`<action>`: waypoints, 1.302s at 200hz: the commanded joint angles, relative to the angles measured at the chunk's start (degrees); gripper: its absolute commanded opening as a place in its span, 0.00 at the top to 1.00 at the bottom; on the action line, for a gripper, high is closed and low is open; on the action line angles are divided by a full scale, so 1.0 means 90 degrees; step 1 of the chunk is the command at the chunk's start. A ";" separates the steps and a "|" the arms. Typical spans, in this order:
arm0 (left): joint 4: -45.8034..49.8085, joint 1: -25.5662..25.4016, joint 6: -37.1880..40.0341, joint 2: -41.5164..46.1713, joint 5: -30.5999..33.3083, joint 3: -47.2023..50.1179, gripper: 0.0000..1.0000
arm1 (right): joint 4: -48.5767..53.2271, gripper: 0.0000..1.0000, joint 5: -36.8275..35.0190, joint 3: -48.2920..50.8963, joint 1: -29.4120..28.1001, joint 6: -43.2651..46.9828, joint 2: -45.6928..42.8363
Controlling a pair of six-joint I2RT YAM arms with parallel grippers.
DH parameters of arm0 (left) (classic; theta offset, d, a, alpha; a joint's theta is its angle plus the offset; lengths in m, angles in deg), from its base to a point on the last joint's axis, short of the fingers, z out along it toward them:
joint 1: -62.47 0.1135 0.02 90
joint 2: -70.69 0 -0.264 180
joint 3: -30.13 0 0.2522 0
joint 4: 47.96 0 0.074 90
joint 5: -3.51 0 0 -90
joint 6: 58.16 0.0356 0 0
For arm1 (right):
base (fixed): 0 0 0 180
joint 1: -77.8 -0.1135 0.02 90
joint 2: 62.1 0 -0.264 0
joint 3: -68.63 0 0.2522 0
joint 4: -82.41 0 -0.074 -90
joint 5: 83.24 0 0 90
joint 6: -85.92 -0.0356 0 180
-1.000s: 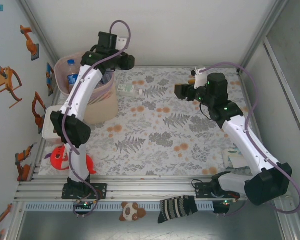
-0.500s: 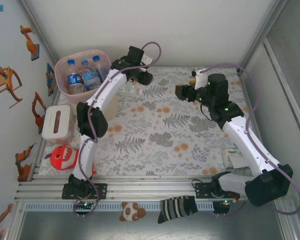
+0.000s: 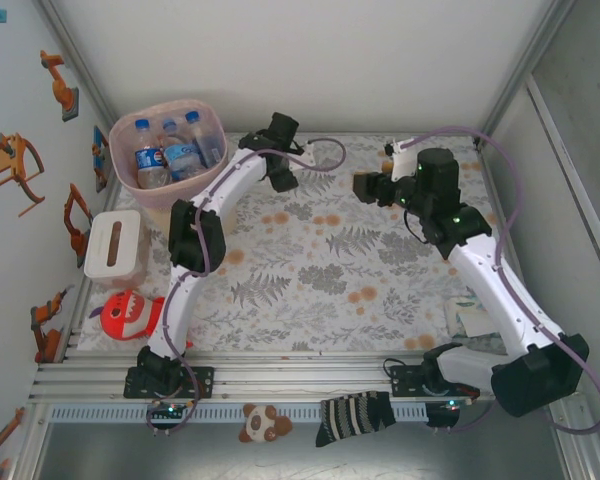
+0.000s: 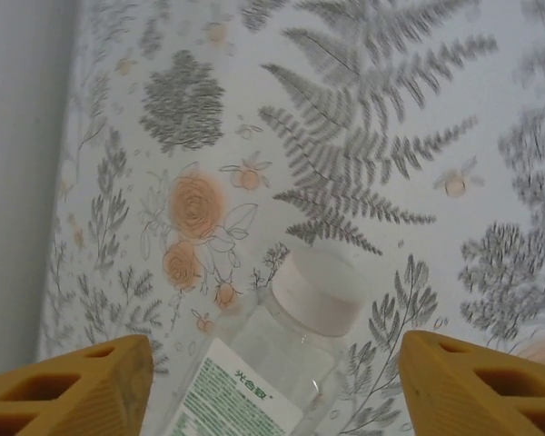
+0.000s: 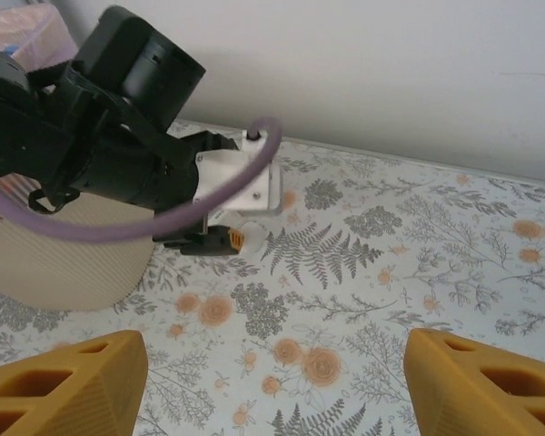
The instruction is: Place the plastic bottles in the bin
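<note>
The pale left wall (image 3: 25,90) carries orange stickers (image 3: 18,160) of robot arms. Well to the left of the left gripper (image 4: 274,350) stands the bin (image 3: 165,196), beige with a pink bag (image 3: 117,150) folded over its rim. It sits against that wall at the far corner of the table. Three bottles (image 3: 152,160) with blue caps stand upright inside it. On the same side, nearer the arm bases, sit a white box (image 3: 115,245) and a red toy (image 3: 128,315).

The left gripper's jaws stand wide apart and point down at the tablecloth (image 3: 330,270), a pale sheet printed with grey ferns and orange flowers. Between them lies one more bottle (image 4: 295,354), clear, with a green and white label (image 4: 236,404). Its pale cap (image 4: 320,291) points away, past the fingertips. The jaws are not closed on it.

The right gripper (image 5: 274,341) also has its jaws apart, with nothing but flowered cloth between them. Ahead of its fingertips and to their left are the left arm's black wrist (image 5: 118,127) and the ribbed side of the bin. Beyond both runs the plain white back wall (image 3: 380,60).

To the right of the right gripper, a grey panel (image 3: 580,150) in a metal frame closes the room. Behind both grippers, at the near edge, a metal rail (image 3: 280,375) carries the arm bases. A striped sock (image 3: 355,415) and a small panda toy (image 3: 263,422) lie just in front of the rail.
</note>
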 commanded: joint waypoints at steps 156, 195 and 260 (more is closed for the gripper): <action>-0.0382 0.0182 0.1868 -0.1028 -0.0358 -0.0198 0.34 | 0.0375 0.26 -0.0176 -0.0284 -0.0025 0.0030 -0.0320; -0.0382 0.0153 0.1823 -0.0887 -0.0414 -0.0060 0.45 | 0.0314 0.26 -0.0176 -0.0265 -0.0026 -0.0012 -0.0347; -0.0414 0.0018 0.1826 -0.0277 -0.0594 0.0197 0.62 | 0.0268 0.26 -0.0196 -0.0183 -0.0026 -0.0028 -0.0461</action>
